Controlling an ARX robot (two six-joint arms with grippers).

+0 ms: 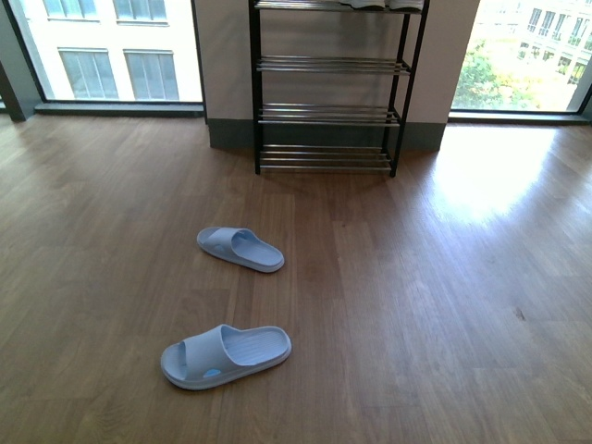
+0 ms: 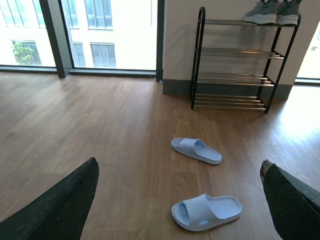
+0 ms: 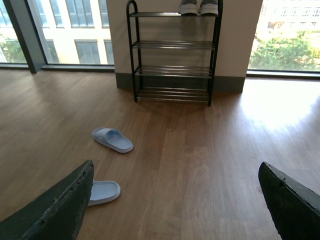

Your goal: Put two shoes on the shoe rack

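The two shoes, grey sneakers with white soles (image 2: 261,12) (image 2: 289,12), stand side by side on the top tier of the shoe rack (image 2: 232,79), at its right end. The rack has a black frame and silver rods and stands against the far wall (image 1: 326,116) (image 3: 172,70). The right wrist view shows the sneakers (image 3: 189,7) (image 3: 209,7) on the same top tier. My left gripper (image 2: 179,164) and right gripper (image 3: 176,166) are both open and empty, well back from the rack above the wooden floor. Neither arm appears in the front view.
Two pale blue slide slippers lie on the floor between me and the rack, one farther (image 1: 240,248) (image 2: 196,150) (image 3: 112,139), one closer (image 1: 225,354) (image 2: 206,212) (image 3: 102,192). Large windows flank the wall behind the rack. The rack's lower tiers hold nothing.
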